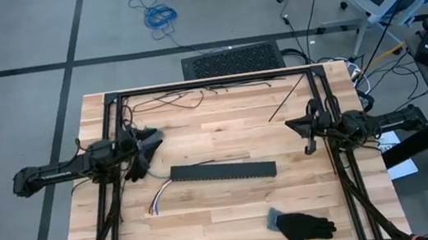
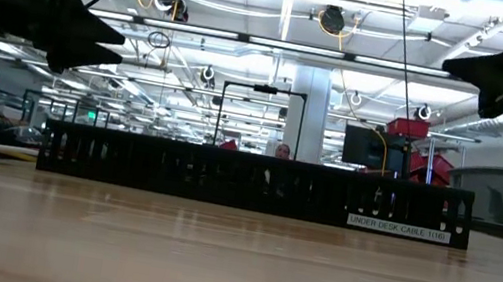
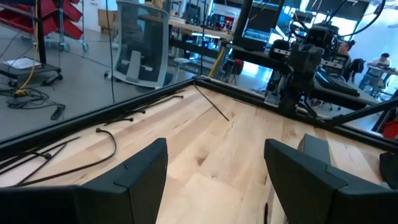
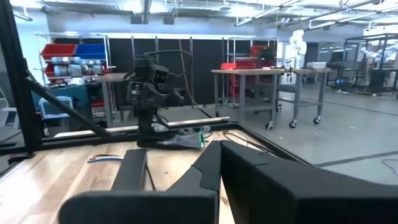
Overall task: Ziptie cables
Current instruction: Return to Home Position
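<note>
Since the cables lie inside the covered duct, only coloured ends trailing from its left end, both arms hang clear on either side: left gripper spread, right gripper shut, both empty

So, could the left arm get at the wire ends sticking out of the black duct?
Probably yes. The wire ends lie bare on the table past the duct, close to the open left gripper, with nothing between them.
</note>
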You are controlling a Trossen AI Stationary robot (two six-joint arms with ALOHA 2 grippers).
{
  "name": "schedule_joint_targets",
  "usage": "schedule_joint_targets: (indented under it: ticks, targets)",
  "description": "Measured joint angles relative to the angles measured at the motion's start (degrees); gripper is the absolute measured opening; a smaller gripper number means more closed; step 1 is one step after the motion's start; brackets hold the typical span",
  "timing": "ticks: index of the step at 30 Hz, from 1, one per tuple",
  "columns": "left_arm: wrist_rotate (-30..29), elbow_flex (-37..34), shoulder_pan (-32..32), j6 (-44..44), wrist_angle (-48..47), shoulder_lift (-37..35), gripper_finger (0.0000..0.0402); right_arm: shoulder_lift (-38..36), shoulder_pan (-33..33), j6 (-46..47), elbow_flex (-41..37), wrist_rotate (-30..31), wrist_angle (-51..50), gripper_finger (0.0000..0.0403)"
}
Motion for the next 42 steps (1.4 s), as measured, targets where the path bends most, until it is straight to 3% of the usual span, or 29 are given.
schedule_joint_targets:
  ticks: [19,28,35,38,40,42]
  targets:
    - [-0.04,0.00,0.00,0.00,-0.03,-0.76,0.0260,0.39,0.31,0.00,0.00,0.24,-0.81,0.0000]
    - [-0.01,0.00,0.00,0.09,0.05,-5.85,0.0260,0.39,0.31,0.00,0.00,0.24,-0.82,0.0000]
    - [13.99,-0.02,-0.08,9.41,-2.08,-6.08,0.0260,0.39,0.29,0.00,0.00,0.24,-0.82,0.0000]
    - [13.92,-0.02,-0.67,20.32,-2.12,-6.11,0.0260,0.42,0.31,0.00,0.00,0.24,-0.96,0.0000]
    - [13.08,-0.02,-0.47,21.54,-2.15,-6.10,0.0260,0.44,0.30,0.00,0.00,0.24,-1.08,0.0000]
    - [13.15,-0.02,-0.67,17.36,-2.12,-6.10,0.0260,0.44,0.30,0.00,0.00,0.24,-1.09,0.0000]
